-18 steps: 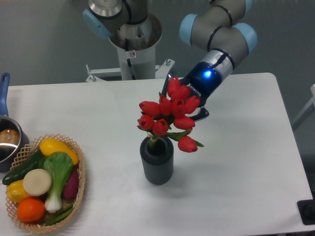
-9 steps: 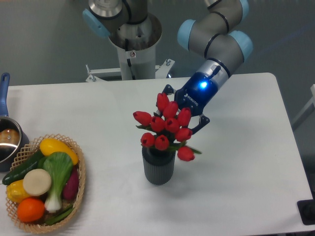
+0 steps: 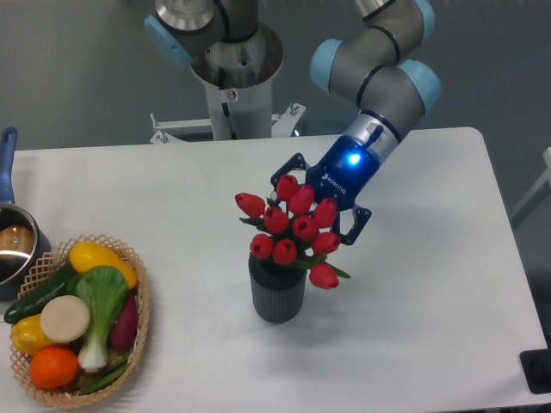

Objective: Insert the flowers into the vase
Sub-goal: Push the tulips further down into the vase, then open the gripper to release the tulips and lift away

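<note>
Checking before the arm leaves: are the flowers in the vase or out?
In: the flowers sit atop the upright vase, covering its mouth.

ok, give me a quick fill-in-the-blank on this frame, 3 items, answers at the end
1. The flowers sit with their stems in the mouth of the dark grey ____.
2. The hand behind the flowers has its fingers spread ____.
3. The toy vegetables lie in a woven wicker ____ at the table's left edge.

Missing words: vase; open; basket
</note>
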Robot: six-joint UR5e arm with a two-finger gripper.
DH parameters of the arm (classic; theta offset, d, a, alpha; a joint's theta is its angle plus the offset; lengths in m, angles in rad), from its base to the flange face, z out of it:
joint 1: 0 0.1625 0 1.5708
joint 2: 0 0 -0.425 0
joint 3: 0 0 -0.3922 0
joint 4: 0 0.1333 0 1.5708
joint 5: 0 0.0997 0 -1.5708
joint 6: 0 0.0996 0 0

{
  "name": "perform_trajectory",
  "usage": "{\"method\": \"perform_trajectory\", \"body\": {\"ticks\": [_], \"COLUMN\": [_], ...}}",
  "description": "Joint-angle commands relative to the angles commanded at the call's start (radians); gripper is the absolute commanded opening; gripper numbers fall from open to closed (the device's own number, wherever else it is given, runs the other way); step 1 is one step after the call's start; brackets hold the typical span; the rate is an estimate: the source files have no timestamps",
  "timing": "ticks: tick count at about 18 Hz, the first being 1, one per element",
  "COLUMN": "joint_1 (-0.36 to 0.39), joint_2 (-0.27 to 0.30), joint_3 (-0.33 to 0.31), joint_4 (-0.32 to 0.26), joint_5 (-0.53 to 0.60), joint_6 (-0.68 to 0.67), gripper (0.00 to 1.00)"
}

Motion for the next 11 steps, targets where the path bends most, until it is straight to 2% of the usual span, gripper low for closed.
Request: {"method": "perform_trajectory", "body": {"ticks": [6,11], "joint_1": [-0.023,-0.022], "joint_2": [-0.026,-0.029], "joint_3": [0.005,0.006], "joint_4": [0.002,0.000], "joint_5": [0.086,0.100], "joint_6": [-0.002,-0.006], "gripper": [1.00,1.00]}}
